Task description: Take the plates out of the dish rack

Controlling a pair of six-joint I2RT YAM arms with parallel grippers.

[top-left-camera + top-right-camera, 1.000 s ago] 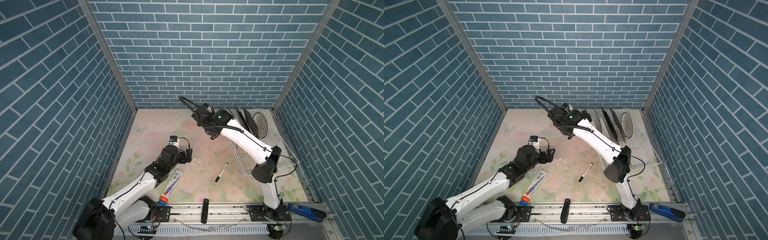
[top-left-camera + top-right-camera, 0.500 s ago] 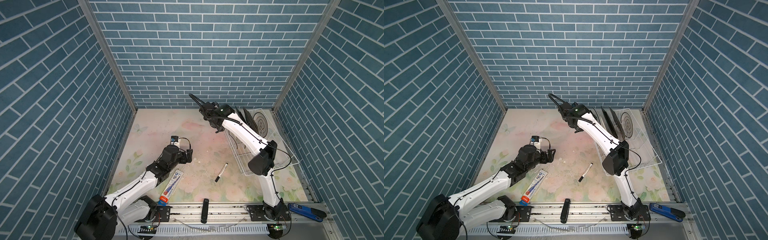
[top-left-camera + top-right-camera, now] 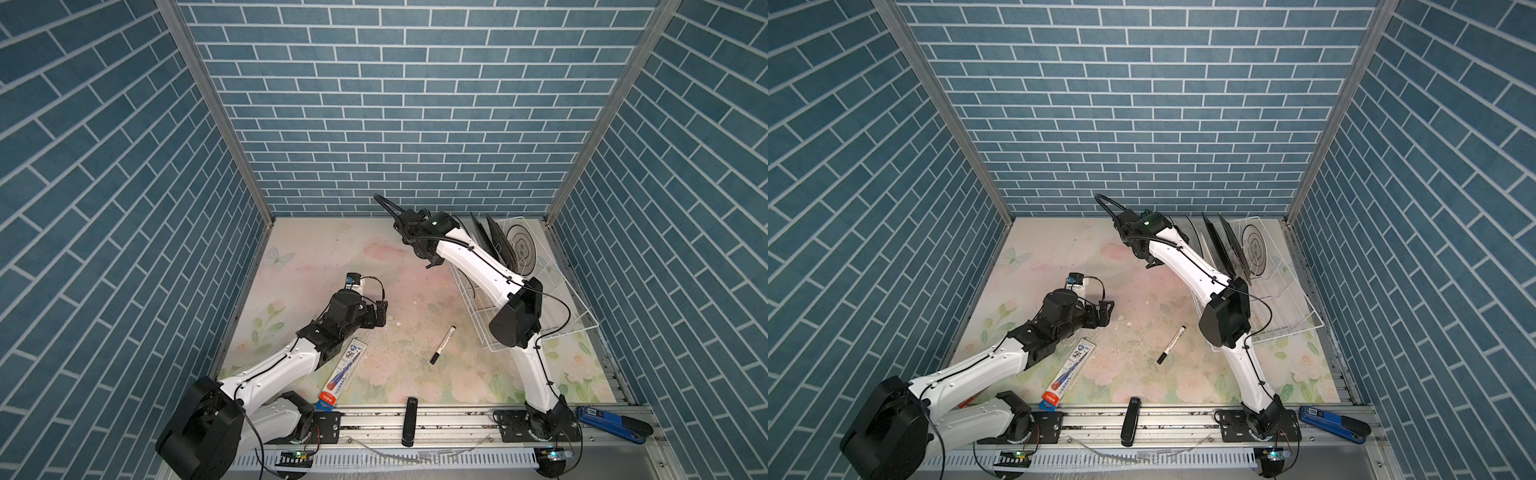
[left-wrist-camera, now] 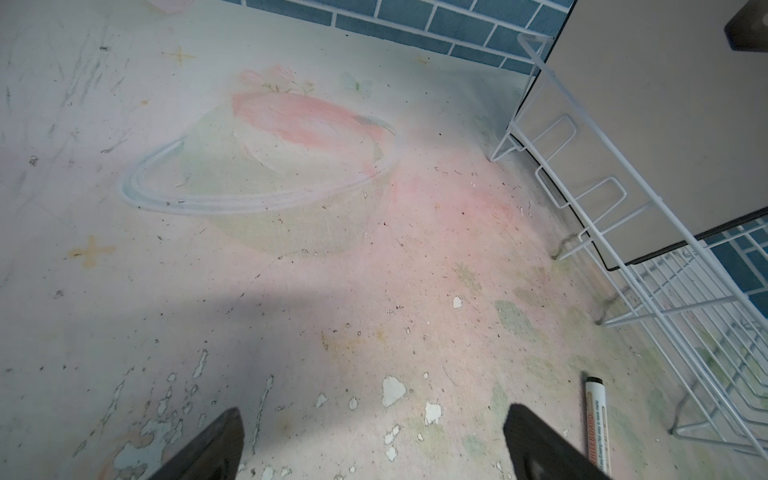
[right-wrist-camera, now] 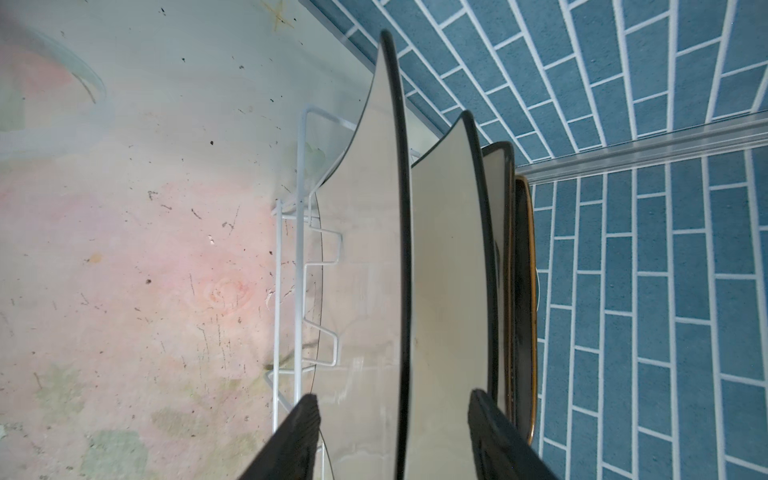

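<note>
The white wire dish rack (image 3: 582, 309) (image 3: 1308, 316) stands along the right wall. Several plates stand upright at its far end: dark square ones (image 3: 496, 245) (image 3: 1219, 245) and a round ringed one (image 3: 521, 247) (image 3: 1254, 249). My right gripper (image 3: 430, 262) (image 3: 1149, 262) (image 5: 395, 415) is open at that end. In the right wrist view the black rim of the nearest white plate (image 5: 365, 266) runs between its jaws, with a gap on each side. My left gripper (image 3: 380, 313) (image 3: 1106, 313) (image 4: 374, 440) is open over the mat, holding nothing.
A whiteboard marker (image 3: 443, 345) (image 4: 596, 419) lies on the mat left of the rack. A long flat packet (image 3: 343, 376) lies by the left arm. A black bar (image 3: 410, 420) and a blue tool (image 3: 611, 422) rest on the front rail.
My right arm has drawn its elbow in and turned its wrist toward the plates at the rack's far end. The left arm has barely moved.
</note>
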